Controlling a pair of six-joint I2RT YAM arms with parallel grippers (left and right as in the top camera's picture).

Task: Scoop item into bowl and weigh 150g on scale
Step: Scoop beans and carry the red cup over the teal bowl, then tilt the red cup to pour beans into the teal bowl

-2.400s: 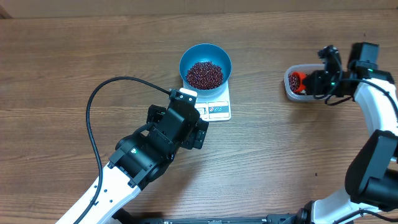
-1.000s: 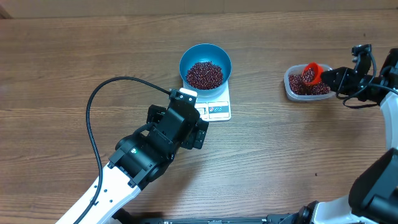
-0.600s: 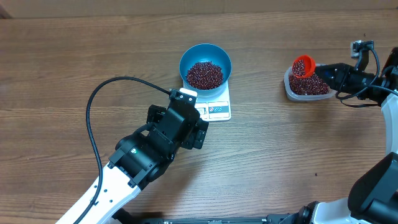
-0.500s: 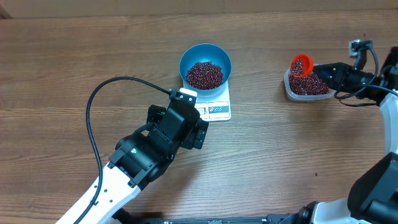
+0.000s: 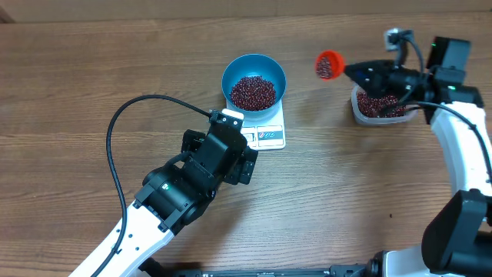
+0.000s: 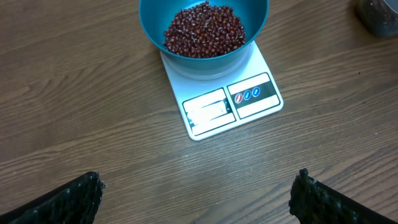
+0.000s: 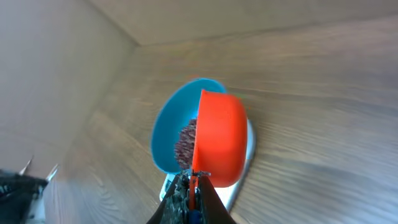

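The blue bowl [image 5: 227, 77] stands on the white scale [image 5: 269, 136] and holds a heap of dark red-brown beans [image 5: 253, 91]. My right gripper [image 5: 357, 73] is shut on the handle of a red scoop [image 5: 329, 65], which carries beans and hangs in the air between the bowl and the clear tub [image 5: 378, 115]. In the right wrist view the scoop [image 7: 217, 140] hides part of the bowl [image 7: 169, 134]. My left gripper [image 6: 196, 190] stands open over bare wood just in front of the scale [image 6: 224, 109], below the bowl [image 6: 155, 18] of beans [image 6: 204, 29].
The clear plastic tub holds more beans [image 5: 377, 103] at the right, under my right arm. A black cable [image 5: 115, 131] loops over the table left of my left arm [image 5: 188, 185].
My right gripper has lifted the scoop out of the tub and carried it left toward the bowl. The left arm, bowl and scale have not moved.
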